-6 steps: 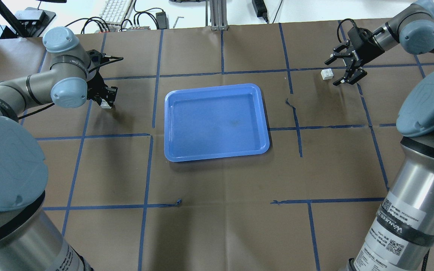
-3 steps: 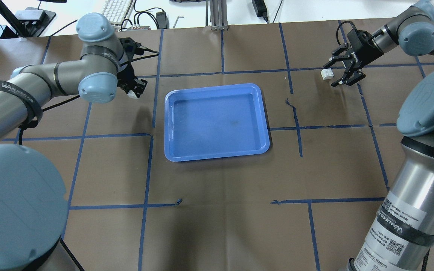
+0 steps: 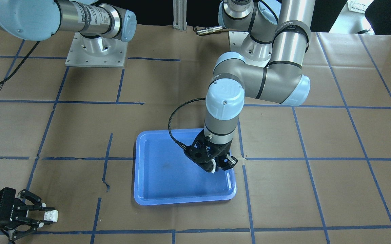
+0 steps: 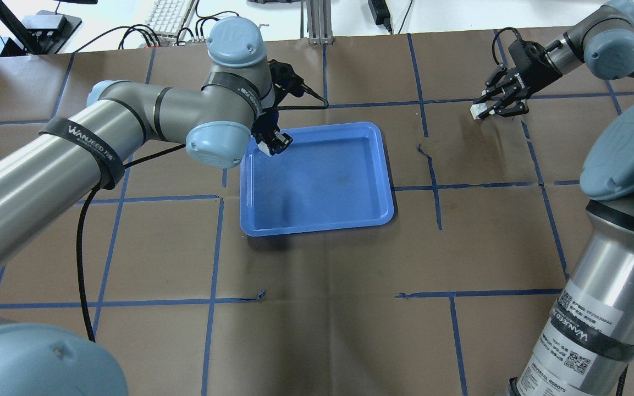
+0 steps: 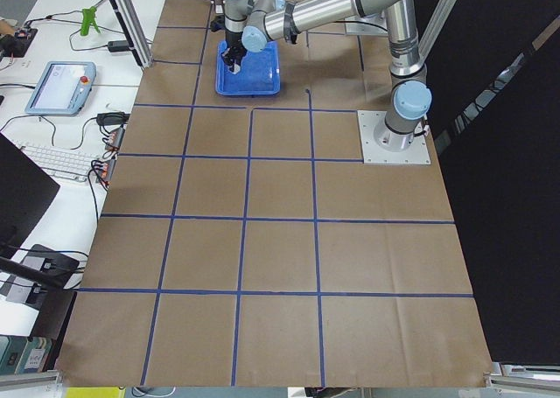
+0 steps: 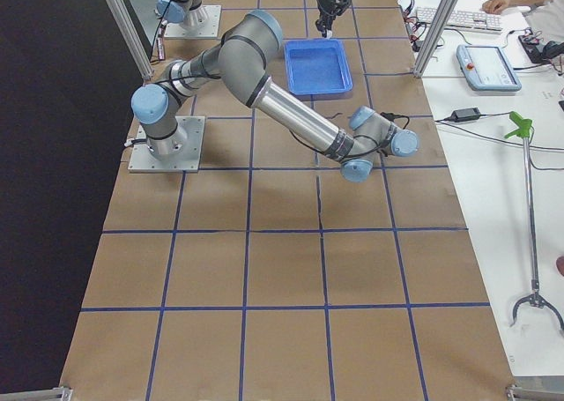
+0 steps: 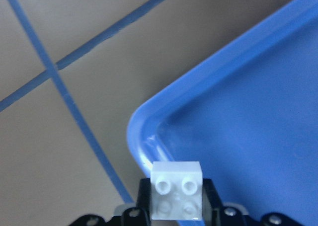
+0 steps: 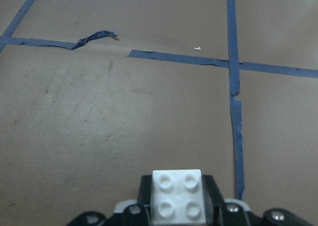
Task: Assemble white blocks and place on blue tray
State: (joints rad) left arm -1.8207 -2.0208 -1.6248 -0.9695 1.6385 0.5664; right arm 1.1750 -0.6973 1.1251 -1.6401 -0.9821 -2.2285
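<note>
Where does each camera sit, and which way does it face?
Overhead: behind the shoulders, facing forward and down; left arm enters left, right arm right.
Front: across the table, facing the robot, steeply down; sides mirrored, left gripper over the tray.
Left side: table's end, looking along it; left arm near.
Right side: opposite end; right arm near.
Left wrist: past left block onto the tray's corner.
Right wrist: past right block onto the table.
Overhead and front share the tray and right gripper.

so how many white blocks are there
2. One white block in the left gripper over a corner of the blue tray; the other block in the right gripper, off the tray.
</note>
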